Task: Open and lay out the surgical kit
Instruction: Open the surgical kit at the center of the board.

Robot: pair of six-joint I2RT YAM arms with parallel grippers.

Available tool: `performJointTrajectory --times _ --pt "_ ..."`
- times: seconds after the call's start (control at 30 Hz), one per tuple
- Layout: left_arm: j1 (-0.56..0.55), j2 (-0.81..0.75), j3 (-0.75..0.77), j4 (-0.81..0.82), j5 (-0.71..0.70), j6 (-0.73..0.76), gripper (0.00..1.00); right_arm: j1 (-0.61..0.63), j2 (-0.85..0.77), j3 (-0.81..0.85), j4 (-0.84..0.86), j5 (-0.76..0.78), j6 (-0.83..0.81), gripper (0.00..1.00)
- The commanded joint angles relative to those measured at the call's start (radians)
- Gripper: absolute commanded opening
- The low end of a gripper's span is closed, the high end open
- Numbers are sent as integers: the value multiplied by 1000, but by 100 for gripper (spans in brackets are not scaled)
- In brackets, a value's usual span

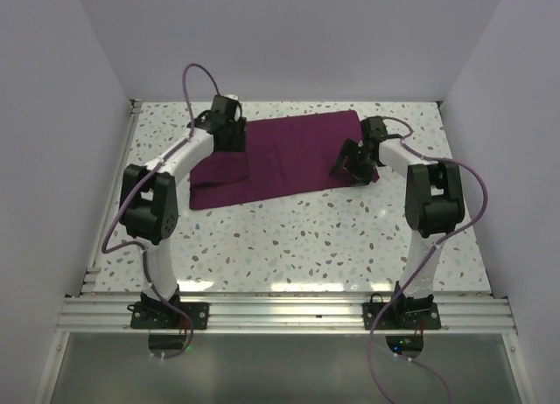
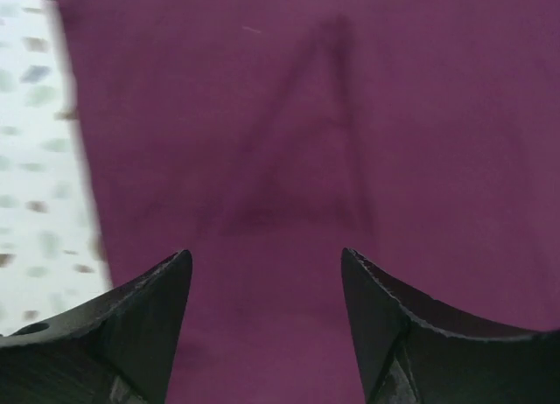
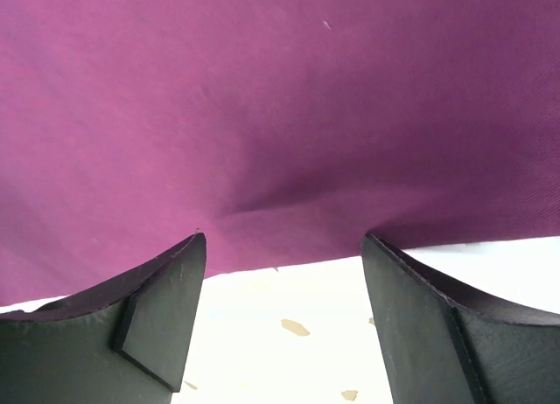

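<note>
The surgical kit shows as a dark purple-maroon cloth wrap (image 1: 297,155) lying folded flat at the back middle of the table. My left gripper (image 1: 231,143) hovers over its left part. In the left wrist view that gripper (image 2: 265,255) is open, with only cloth (image 2: 306,142) beneath it and a faint triangular crease pressed into the fabric. My right gripper (image 1: 348,166) stands at the wrap's right front edge. It is open (image 3: 284,238), its tips level with the cloth's hem (image 3: 262,98) and bare table between the fingers.
The speckled white table (image 1: 306,238) stretches in front of the wrap. White walls close in the left, right and back sides. An aluminium rail (image 1: 280,312) carrying both arm bases runs along the near edge.
</note>
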Motion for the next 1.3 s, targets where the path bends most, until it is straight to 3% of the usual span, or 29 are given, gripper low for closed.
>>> performJointTrajectory --times 0.0,0.23,0.57,0.83,1.03,1.27 --pt "-70 -56 -117 69 40 -32 71 13 -91 -44 25 -21 6 76" --pt "-141 -3 -184 80 20 -37 65 19 -177 -122 6 0 -10 76" --pt "-146 114 -120 80 21 -17 56 19 -240 -167 -40 29 -39 76" --pt "-146 91 -140 71 -9 -23 27 19 -256 -177 -40 48 -26 76" --pt "-144 74 -57 13 -26 -12 16 21 -288 -228 -26 59 -2 76" --pt "-141 66 59 -40 -43 -8 13 21 -334 -260 -34 78 16 76"
